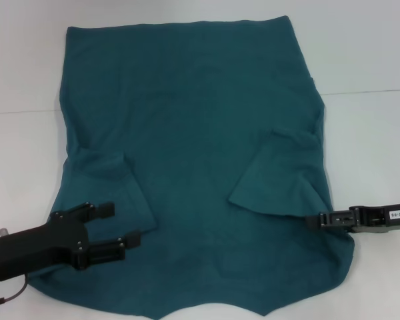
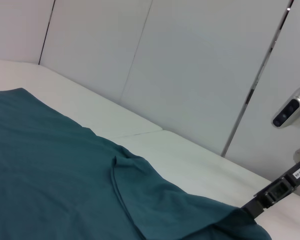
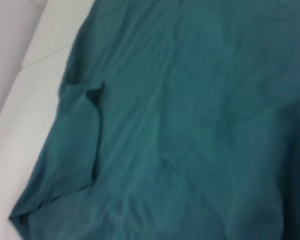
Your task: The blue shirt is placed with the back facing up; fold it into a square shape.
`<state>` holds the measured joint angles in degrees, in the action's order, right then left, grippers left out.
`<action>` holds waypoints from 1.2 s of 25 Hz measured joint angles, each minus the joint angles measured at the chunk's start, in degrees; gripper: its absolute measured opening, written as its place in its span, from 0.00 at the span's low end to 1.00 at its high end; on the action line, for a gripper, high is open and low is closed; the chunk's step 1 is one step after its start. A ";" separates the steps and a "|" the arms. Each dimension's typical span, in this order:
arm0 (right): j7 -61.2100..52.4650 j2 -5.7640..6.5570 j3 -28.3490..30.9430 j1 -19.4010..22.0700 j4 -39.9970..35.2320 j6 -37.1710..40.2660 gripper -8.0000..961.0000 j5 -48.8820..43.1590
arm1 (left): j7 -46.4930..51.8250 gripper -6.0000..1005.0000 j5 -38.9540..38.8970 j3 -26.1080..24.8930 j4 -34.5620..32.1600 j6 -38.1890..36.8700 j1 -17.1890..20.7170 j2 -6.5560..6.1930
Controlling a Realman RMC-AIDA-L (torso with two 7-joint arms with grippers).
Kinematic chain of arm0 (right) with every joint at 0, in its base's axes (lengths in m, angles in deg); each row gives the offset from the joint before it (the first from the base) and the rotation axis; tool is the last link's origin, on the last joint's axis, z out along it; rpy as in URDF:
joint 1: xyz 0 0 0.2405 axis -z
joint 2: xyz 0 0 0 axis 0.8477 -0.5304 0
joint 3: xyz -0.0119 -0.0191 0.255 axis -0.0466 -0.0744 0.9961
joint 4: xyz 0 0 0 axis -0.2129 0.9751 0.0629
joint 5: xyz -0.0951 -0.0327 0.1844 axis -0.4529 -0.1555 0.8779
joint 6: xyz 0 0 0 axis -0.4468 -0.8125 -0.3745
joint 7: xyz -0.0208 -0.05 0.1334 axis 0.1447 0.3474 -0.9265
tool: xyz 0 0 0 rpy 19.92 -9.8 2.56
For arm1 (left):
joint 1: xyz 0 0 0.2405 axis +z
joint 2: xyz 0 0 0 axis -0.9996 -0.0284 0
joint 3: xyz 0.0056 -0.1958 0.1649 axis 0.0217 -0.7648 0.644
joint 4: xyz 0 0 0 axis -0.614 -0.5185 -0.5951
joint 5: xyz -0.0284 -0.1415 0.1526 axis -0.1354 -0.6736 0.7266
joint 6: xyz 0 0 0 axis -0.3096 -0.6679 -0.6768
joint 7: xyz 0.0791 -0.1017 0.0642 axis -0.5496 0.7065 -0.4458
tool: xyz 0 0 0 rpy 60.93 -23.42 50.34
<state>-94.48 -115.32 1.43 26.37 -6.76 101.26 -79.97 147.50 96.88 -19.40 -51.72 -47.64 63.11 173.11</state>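
Teal blue shirt [image 1: 200, 153] spread plain-side up on white surface [image 1: 373, 53], both sleeves folded inward; left gripper [image 1: 123, 225] fingers apart over near-left shoulder; right gripper [image 1: 313, 220] touching shirt's right edge, finger state unclear.

Looks like a lab or robot test room, not anyone's home. The surface [image 1: 367, 60] is plain white with a seam running across it, and behind it there's a bare wall of pale panels [image 2: 190, 75] split by thin dark strips. A small silver camera unit [image 2: 292, 107] sits off to one side. No furniture or decor.
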 joint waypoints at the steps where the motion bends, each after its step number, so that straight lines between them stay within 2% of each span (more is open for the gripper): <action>1: 0.16 -0.01 0.01 -0.11 0.00 0.67 0.89 0.03 | -0.02 0.95 0.02 0.01 0.03 0.01 -0.04 -0.01; 6: 1.57 -0.29 0.74 -1.16 -0.20 4.84 0.87 0.59 | -0.25 0.95 0.10 0.28 0.17 0.10 -0.25 -0.03; 12: 2.79 -1.05 0.64 -2.47 -0.44 6.70 0.83 0.72 | -0.26 0.95 0.05 0.19 0.27 0.15 -0.22 -0.06; 17: 2.96 -1.10 0.36 -2.78 -0.86 8.12 0.79 0.48 | -0.28 0.95 -0.05 0.12 0.27 0.18 -0.06 -0.07; 23: 6.49 -0.60 7.00 -1.71 -1.09 8.81 0.80 1.59 | -0.28 0.95 -0.14 0.06 0.27 0.18 -0.01 0.01; 26: 10.74 -1.16 10.69 -0.87 -1.09 9.05 0.80 4.11 | -0.01 0.95 -0.15 -0.09 0.11 0.18 0.16 0.02; 30: 16.74 -2.58 12.98 0.10 -1.08 8.45 0.80 6.79 | 1.02 0.95 -0.06 -1.30 0.01 0.18 0.23 -0.12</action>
<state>-77.73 -117.90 14.42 26.47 -7.84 109.71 -73.18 148.52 96.81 -20.70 -51.70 -47.47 63.34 172.99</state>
